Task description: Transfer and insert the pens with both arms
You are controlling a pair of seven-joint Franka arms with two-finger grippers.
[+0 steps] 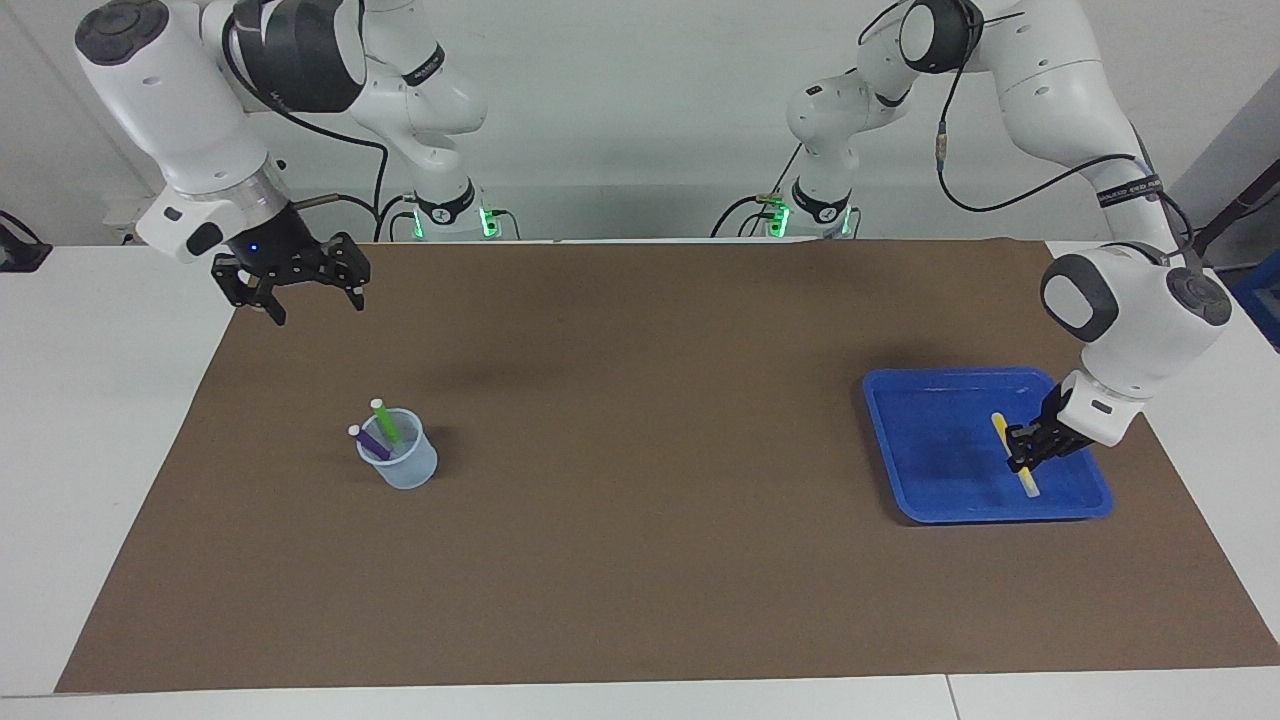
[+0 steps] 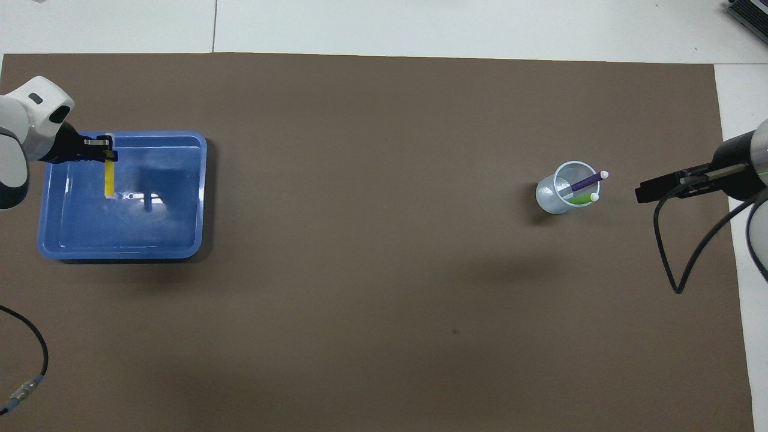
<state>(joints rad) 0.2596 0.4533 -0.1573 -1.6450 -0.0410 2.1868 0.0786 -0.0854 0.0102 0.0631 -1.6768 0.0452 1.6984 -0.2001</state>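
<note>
Facing view: brown table mat (image 1: 640,520), then shallow blue plastic tray (image 1: 930,470) at the left arm's end. Over it the left gripper (image 1: 1028,447) clamps the slim yellow pen (image 1: 1012,455), long axis slanted, whitish tip low. Right gripper (image 1: 300,290) waits, fingers spread, near the translucent cup (image 1: 400,465).

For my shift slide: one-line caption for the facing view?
Left end effector shut on yellow pen over blue tray; right end effector waits open.
</note>
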